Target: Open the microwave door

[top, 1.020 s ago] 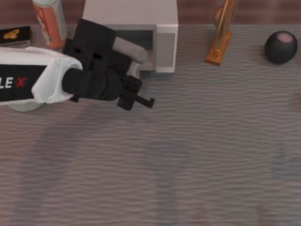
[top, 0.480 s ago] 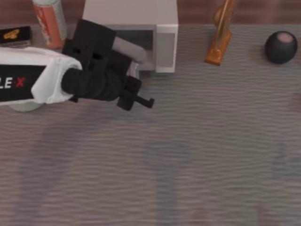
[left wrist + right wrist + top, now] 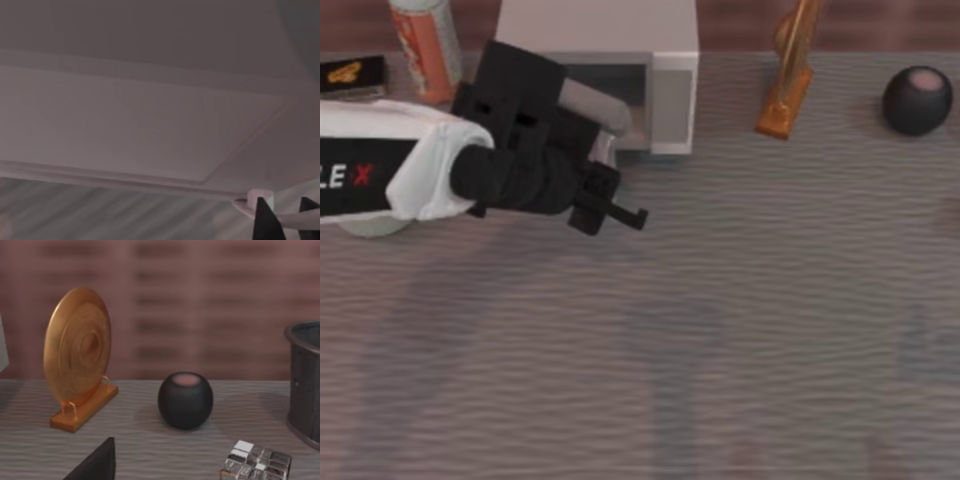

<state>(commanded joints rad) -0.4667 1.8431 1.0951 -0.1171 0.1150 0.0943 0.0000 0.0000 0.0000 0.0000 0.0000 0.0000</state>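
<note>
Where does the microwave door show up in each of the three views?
Top view: the door swings out from the microwave at the table's far edge, left of centre, mostly under the left arm.
Left wrist view: the door fills most of the picture, its handle at the left gripper.
Right wrist view: not in it.
Shared landmark: the door's handle end, by the left gripper in the top view.

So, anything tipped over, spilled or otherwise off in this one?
Nothing stands out. The microwave sits square at the table's far edge with the left pincer at its front, fingers beside the microwave door handle. The orange can, gold disc on its stand and dark ball stand upright.
</note>
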